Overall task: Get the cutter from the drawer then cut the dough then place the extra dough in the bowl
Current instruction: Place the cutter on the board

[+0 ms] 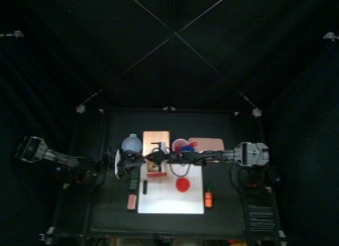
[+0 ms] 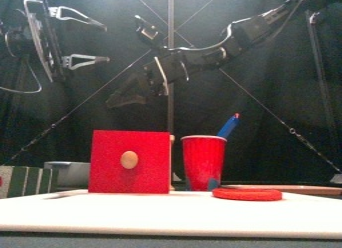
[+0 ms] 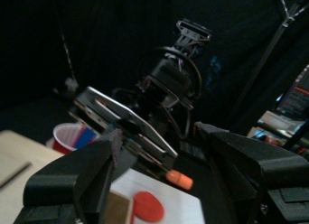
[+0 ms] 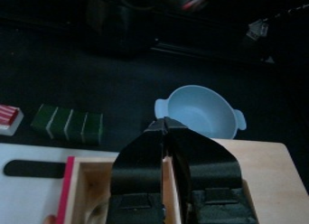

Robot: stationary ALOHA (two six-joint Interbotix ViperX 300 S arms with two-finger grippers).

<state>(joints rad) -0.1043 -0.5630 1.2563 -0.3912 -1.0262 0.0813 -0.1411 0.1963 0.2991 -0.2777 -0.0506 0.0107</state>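
The left end effector (image 3: pixel 163 160) gapes wide; the right end effector (image 4: pixel 169 130) — jaws pressed together — hovers above the wooden box (image 4: pixel 259 182). The red dough (image 1: pixel 181 184) lies on the white board (image 1: pixel 166 202), lower centre of frame.

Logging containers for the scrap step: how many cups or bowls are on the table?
2. A blue-grey bowl with two small handles sits left of the pale wooden box; a red cup holding a blue toy knife stands right of its red drawer front. None seems hidden.
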